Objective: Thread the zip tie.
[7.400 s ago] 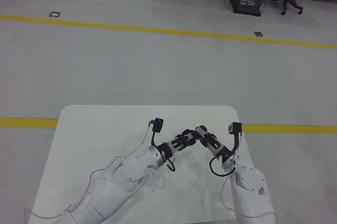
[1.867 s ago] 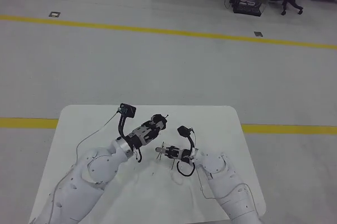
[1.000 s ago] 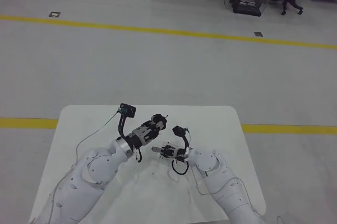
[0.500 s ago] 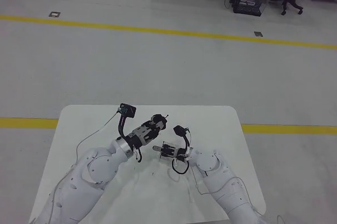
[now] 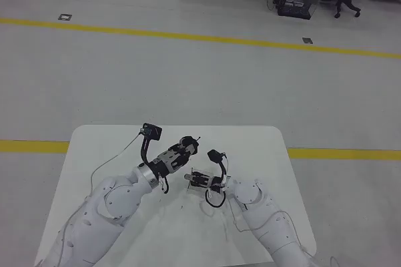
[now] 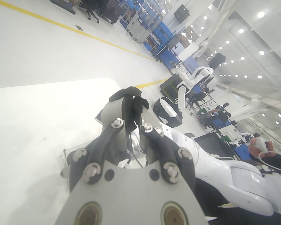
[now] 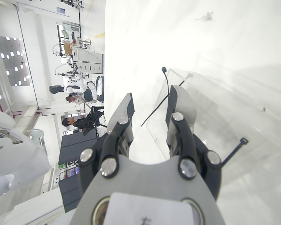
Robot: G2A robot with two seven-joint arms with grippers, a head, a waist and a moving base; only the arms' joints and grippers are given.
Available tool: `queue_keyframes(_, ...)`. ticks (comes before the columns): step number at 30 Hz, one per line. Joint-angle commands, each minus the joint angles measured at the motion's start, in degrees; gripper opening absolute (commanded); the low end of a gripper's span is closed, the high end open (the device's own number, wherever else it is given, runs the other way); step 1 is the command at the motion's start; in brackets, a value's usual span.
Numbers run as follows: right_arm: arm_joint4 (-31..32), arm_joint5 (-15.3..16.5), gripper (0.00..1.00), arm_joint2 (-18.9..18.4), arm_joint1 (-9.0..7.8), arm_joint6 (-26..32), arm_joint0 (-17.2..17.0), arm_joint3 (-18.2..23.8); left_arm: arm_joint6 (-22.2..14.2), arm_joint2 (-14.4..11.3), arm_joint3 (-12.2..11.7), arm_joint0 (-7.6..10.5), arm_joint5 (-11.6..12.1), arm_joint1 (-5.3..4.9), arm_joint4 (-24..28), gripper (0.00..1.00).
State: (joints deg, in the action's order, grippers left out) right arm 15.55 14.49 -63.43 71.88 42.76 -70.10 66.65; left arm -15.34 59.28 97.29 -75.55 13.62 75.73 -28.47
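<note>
table (image 5: pixel 107 167): white, lies under the tray. tray (image 7: pixel 224 108): clear plastic, flat on the table top, ties in and about it.

left gripper (image 5: pixel 189 145): just beside the tray, off its far side. fingertips pressed together. in the top view a thin dark strand sticks out past the tips; cannot tell whether it is a tie.

right gripper (image 7: pixel 152 92): over the tray's rim, fingers spread wide. one finger sits over the tray's inside, the other outside the rim. the pads grip nothing.

tie a (image 7: pixel 154 111): black, slants across the tray's rim. its tail end pokes out past the rim and shows in the gap between the right fingers. its head end is inside the tray, and its middle is hidden behind the inner finger.

tie b (image 7: pixel 166 80): black, head at a corner of the tray's rim. the strip runs down toward tie a until that same finger hides it.

tie c (image 7: pixel 233 152): black, at another tray corner; inside or outside the wall, cannot tell.

scrap (image 7: pixel 206 16): small, pale, on the table well apart from the tray.
</note>
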Motion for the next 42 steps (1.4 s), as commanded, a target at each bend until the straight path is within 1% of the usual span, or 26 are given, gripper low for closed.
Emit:
queue_keyframes(1,-0.01,-0.06,0.24,0.05,-0.05,-0.04,-0.06,0.04,0.0,0.0,0.0,0.0,0.0,0.0,0.0,0.0)
queue_keyframes(2,0.03,-0.1,0.19,0.08,-0.08,-0.07,-0.09,0.05,0.0,0.0,0.0,0.0,0.0,0.0,0.0,0.0)
queue_keyframes(3,0.02,-0.15,0.16,0.11,-0.11,-0.13,-0.13,0.05,0.0,0.0,0.0,0.0,0.0,0.0,0.0,0.0)
queue_keyframes(6,0.02,-0.24,0.12,0.17,-0.19,-0.3,-0.2,0.06,0.0,0.0,0.0,0.0,0.0,0.0,0.0,0.0)
queue_keyframes(8,0.0,-0.24,0.07,0.19,-0.25,-0.38,-0.25,0.06,0.0,0.0,0.0,0.0,0.0,0.0,0.0,0.0)
queue_keyframes(9,-0.02,-0.23,0.01,0.2,-0.27,-0.42,-0.28,0.07,0.0,0.0,0.0,0.0,0.0,0.0,0.0,0.0)
queue_keyframes(10,-0.01,-0.22,0.0,0.2,-0.31,-0.48,-0.32,0.09,0.0,0.0,0.0,0.0,0.0,0.0,0.0,0.0)
queue_keyframes(19,-0.18,0.56,0.0,-0.54,-0.83,-0.79,-1.17,1.01,0.0,0.0,0.0,0.0,0.0,0.0,0.0,0.0)
queue_keyframes(29,-2.09,2.48,0.0,-3.7,-2.03,-0.05,-3.74,3.27,0.0,0.0,0.0,0.0,0.0,0.0,0.0,0.0)
queue_keyframes(31,-3.02,3.66,0.0,-4.49,-2.29,-0.03,-4.46,3.93,0.0,0.0,0.0,0.0,0.0,0.0,0.0,0.0)
queue_keyframes(34,-3.01,4.5,0.0,-5.3,-2.66,0.18,-5.19,4.44,0.0,0.0,0.0,0.0,0.0,0.0,0.0,0.0)
queue_keyframes(42,-3.43,4.95,0.0,-5.66,-3.15,0.52,-6.25,4.97,0.0,0.0,0.0,0.0,0.0,0.0,0.0,0.0)
